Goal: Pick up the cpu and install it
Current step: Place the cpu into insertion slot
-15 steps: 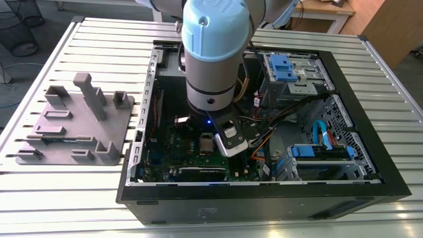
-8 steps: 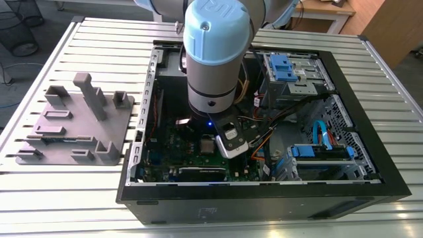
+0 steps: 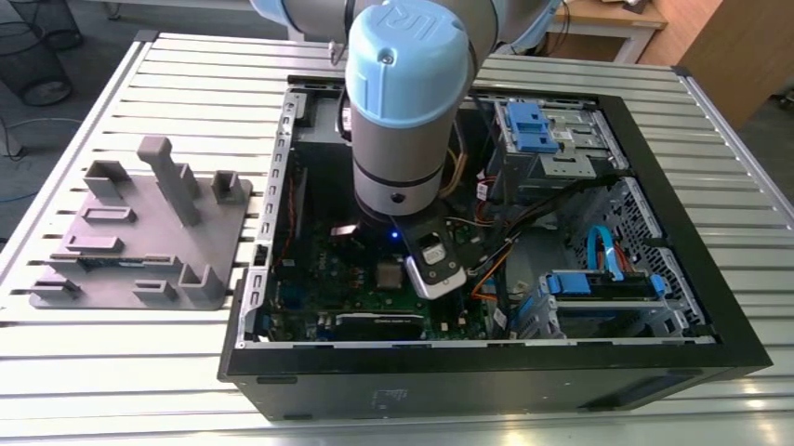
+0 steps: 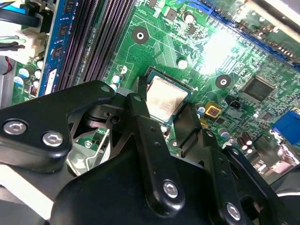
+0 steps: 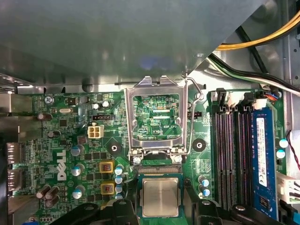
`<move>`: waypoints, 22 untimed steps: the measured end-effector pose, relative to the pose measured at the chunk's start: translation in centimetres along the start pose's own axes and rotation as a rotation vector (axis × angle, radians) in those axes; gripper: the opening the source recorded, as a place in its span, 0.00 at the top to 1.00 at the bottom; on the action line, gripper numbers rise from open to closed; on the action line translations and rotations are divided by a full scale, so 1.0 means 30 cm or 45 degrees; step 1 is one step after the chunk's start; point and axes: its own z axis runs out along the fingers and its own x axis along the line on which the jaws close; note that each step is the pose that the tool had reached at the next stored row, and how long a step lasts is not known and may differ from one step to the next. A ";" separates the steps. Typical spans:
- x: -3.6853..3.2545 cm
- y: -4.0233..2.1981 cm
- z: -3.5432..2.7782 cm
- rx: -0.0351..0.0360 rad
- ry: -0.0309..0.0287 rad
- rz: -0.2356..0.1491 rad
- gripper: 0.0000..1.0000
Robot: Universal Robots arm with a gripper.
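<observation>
The open computer case (image 3: 496, 381) lies on its side, and on its floor is the green motherboard (image 5: 70, 140). On the board the socket's metal frame (image 5: 154, 84) is lifted open, with its wire lever (image 5: 192, 117) beside it. The cpu (image 5: 160, 194) is directly over the open socket, flat, with its silvery top facing up. I cannot tell if it already rests in the socket. Near the socket are 3 empty dark memory slots (image 5: 229, 154) and 1 blue memory module (image 5: 261, 154). The case also holds 2 drive cages with blue parts (image 3: 534, 125), and orange and yellow cables (image 3: 496, 269).

The arm (image 3: 403, 102) goes almost straight down into the case. The gripper (image 5: 161, 207) is low over the board. In both wrist views its black fingers (image 4: 140, 93) press on 2 opposite edges of the cpu, so the jaws are clenched on it.

The case stands on a table of ribbed aluminium profiles (image 3: 125, 372). On the exterior view's left a gray plastic fixture (image 3: 137, 232) lies on the table. Behind the table are a wire basket (image 3: 37, 56) and wooden furniture (image 3: 732, 46)
</observation>
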 end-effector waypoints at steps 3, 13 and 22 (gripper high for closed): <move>0.000 0.000 0.003 0.0005 0.0002 0.000 0.53; 0.000 0.006 0.005 -0.0007 0.0001 0.000 0.53; 0.000 0.006 0.000 -0.0019 -0.0004 -0.003 0.53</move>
